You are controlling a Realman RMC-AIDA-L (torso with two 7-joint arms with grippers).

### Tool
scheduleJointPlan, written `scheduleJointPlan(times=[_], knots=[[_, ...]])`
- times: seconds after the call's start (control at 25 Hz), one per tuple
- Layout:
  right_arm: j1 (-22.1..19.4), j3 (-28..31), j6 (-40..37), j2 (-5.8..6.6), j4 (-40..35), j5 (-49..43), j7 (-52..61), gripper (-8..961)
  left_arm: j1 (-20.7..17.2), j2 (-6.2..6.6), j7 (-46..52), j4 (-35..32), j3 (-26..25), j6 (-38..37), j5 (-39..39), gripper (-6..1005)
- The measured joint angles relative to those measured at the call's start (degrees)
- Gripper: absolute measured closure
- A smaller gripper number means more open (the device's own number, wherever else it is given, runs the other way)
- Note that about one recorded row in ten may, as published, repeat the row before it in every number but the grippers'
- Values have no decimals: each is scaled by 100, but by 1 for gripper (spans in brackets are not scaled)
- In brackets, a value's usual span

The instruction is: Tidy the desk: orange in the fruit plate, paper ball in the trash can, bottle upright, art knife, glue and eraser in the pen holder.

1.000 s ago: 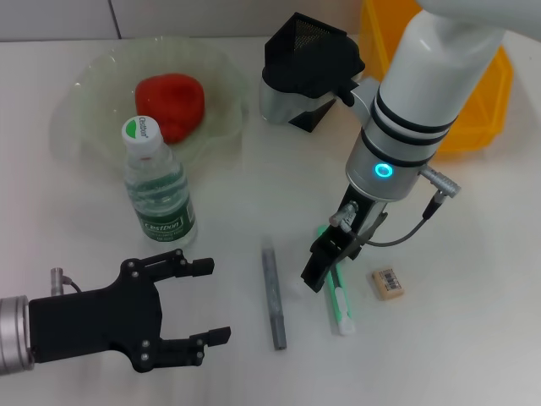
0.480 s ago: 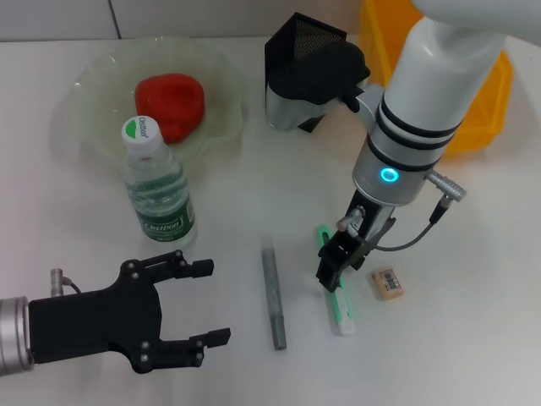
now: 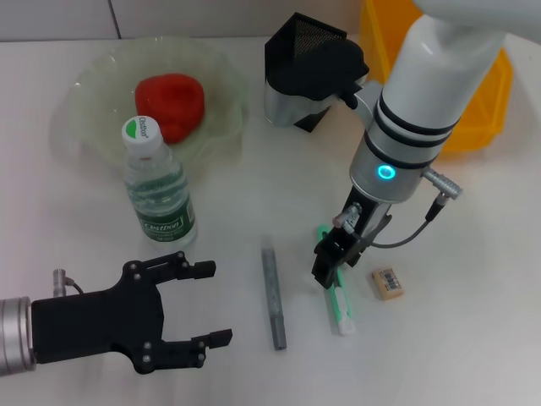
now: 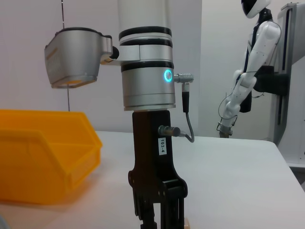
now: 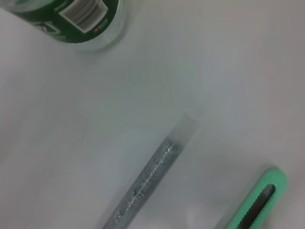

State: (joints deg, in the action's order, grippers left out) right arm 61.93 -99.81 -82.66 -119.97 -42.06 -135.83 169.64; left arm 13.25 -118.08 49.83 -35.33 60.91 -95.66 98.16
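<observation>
Green and white, the art knife (image 3: pixel 335 292) lies flat on the desk (image 3: pixel 473 296), and our right gripper (image 3: pixel 326 269) hangs directly over its upper part, fingers pointing down. From the head view we cannot tell whether those fingers are parted or closed, nor whether they touch the knife. The right wrist view shows the knife's green end (image 5: pixel 259 198) beside the grey glue stick (image 5: pixel 148 177), with the base of the bottle (image 5: pixel 81 21) farther off.

In the head view the glue stick (image 3: pixel 272 293) lies just left of the knife, roughly parallel to it, and the eraser (image 3: pixel 387 282) sits just right of the knife, apart from it. The bottle (image 3: pixel 157 190) stands upright near the fruit plate (image 3: pixel 93 85), which holds a red fruit (image 3: pixel 171 105). The black mesh pen holder (image 3: pixel 303 59) stands at the back of the desk, partly behind our right arm, with a yellow bin (image 3: pixel 478 110) to its right.

Our left gripper (image 3: pixel 190 313) hovers low at the near left, fingers spread wide and holding nothing.
</observation>
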Motion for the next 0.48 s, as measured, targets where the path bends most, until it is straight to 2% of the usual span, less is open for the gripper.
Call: scheduleJointPlan(times=[0.48], knots=[[214,-12,185,0,341,13,-1,464,21,-5,-8,24,0,22,2,206]])
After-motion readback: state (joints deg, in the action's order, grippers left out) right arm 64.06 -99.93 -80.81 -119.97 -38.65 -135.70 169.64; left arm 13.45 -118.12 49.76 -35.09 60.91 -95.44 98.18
